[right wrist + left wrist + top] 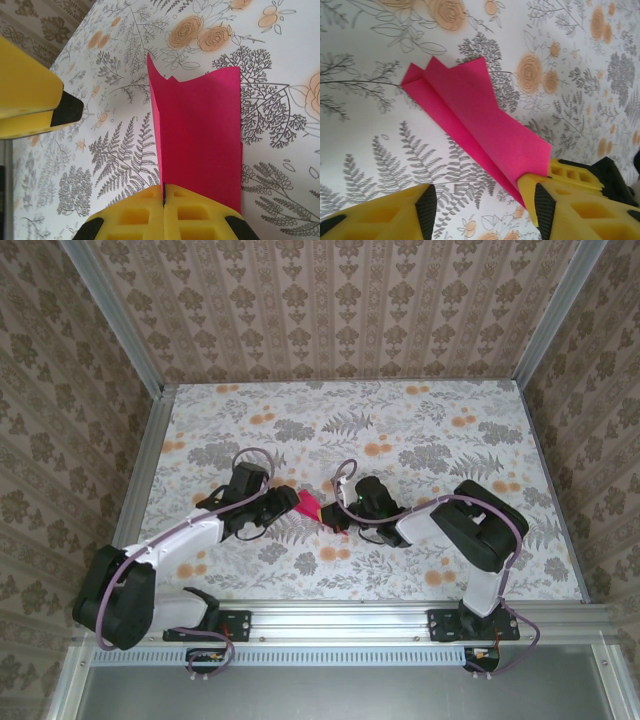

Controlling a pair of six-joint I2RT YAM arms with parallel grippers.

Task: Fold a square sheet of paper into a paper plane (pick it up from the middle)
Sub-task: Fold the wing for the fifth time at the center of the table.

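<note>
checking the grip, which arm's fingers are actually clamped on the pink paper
The right gripper: its yellow fingers are shut on the end of the folded paper. The left gripper has its fingers wide apart, clamping nothing.

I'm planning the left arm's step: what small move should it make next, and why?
Probably ease the left gripper forward and close on the folded paper: its jaws stand open with the sheet mostly ahead of them, while the right gripper clamps one end.
</note>
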